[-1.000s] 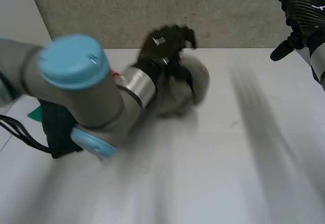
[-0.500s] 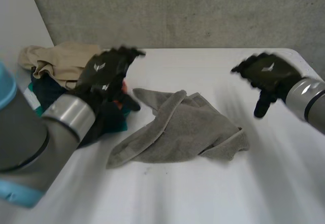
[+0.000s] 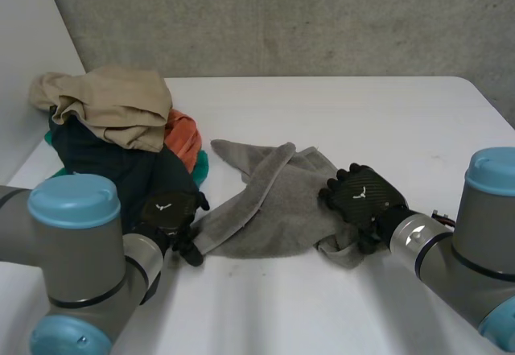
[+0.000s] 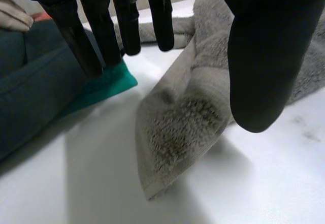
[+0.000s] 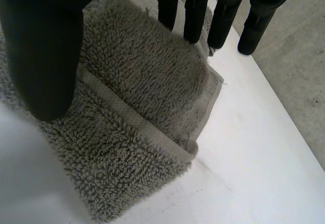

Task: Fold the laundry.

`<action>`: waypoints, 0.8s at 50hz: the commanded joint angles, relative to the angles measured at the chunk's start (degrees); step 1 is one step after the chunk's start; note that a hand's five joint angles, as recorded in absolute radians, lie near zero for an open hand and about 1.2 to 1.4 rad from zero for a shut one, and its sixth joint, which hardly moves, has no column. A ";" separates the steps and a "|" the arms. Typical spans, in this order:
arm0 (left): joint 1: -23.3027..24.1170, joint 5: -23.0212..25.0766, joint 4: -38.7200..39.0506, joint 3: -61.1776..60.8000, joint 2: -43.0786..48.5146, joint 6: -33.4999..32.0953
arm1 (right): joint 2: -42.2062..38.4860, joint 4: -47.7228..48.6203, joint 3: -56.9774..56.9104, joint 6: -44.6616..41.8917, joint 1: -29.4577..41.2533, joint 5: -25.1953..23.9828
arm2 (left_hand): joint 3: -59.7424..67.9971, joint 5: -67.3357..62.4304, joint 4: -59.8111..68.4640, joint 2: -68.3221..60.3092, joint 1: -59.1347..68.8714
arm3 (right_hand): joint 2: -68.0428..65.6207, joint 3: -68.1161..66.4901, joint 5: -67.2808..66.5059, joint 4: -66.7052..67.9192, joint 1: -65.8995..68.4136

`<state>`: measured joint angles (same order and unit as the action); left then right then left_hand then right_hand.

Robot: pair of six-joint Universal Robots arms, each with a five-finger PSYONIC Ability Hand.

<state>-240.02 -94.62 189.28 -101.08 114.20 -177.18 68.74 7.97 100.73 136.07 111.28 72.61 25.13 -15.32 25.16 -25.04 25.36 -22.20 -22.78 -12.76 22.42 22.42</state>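
Towel (image 3: pixel 273 202), grey and crumpled, lies mid-table (image 3: pixel 362 105), one edge folded over itself. The left hand (image 3: pixel 169 218) sits at its near-left corner, fingers straight and thumb spread, gripping nothing; in the left wrist view that corner (image 4: pixel 188 117) lies under the palm. The right hand (image 3: pixel 362 198) rests over the folded right corner (image 5: pixel 137 87), fingers likewise straight and holding nothing. Close against the left hand is a laundry pile: a dark garment (image 3: pixel 105 162), a tan cloth (image 3: pixel 113 105) on top, an orange piece (image 3: pixel 185 134), and a teal piece (image 4: pixel 104 84) at the fingertips, just beside the towel.
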 commanded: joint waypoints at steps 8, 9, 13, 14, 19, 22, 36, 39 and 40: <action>0.26 -0.04 0.66 5.18 2.43 0.00 | 1.75 -4.96 1.75 -2.11 -0.28 1.66 | 54.87 -54.68 54.84 -54.96 54.64 | -57.80 -57.22 -57.24 57.58 57.58; 0.26 -0.04 0.57 5.62 2.43 0.00 | 2.62 -6.89 2.18 -3.08 -0.54 1.83 | 54.87 -54.68 54.84 -54.96 54.64 | -57.80 -57.22 -57.24 57.58 57.58; 0.17 -0.04 0.39 8.08 2.00 0.00 | 5.79 -21.21 3.33 -6.78 -0.72 2.97 | 54.87 -54.68 54.84 -54.96 54.64 | -57.80 -57.22 -57.24 57.58 57.58; 0.08 -0.04 0.39 8.61 1.99 -0.09 | 6.06 -28.11 3.59 -7.13 -0.63 2.54 | 54.87 -54.68 54.84 -54.96 54.64 | -57.80 -57.22 -57.24 57.58 57.58; 0.08 -0.04 0.31 11.60 0.51 -2.19 | 8.08 -38.12 2.11 -3.89 2.70 0.34 | 54.87 -54.68 54.84 -54.96 54.64 | -52.53 -51.95 -51.97 52.31 52.31; 0.08 -0.04 0.31 12.83 -0.81 -5.70 | 9.57 -34.87 -2.28 2.96 3.76 -0.89 | 54.87 -54.68 54.84 -54.96 54.64 | -17.09 -16.51 -16.53 16.87 16.87; 1.92 0.23 0.48 17.22 -11.44 -14.15 | 10.81 -32.31 -17.40 11.33 -3.62 0.07 | 54.87 -54.68 54.84 -54.96 54.64 | 9.09 9.67 9.65 -9.31 -9.31; 2.10 0.31 0.39 18.28 -13.21 -14.42 | 6.87 -32.40 -21.26 11.76 -3.88 -0.36 | 54.87 -54.68 54.84 -54.96 54.64 | 10.25 10.83 10.81 -10.48 -10.47; 2.28 0.49 0.39 19.07 -14.17 -14.68 | 5.89 -32.40 -22.06 12.03 -3.88 -0.63 | 54.87 -54.68 54.84 -54.96 54.64 | 10.93 11.51 11.49 -11.15 -11.15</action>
<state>-238.50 -94.43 189.71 -84.34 104.49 -191.33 80.84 -23.48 84.63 148.16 108.11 72.55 68.13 -55.36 68.49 -68.49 65.72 -13.91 -13.78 -2.79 13.81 14.93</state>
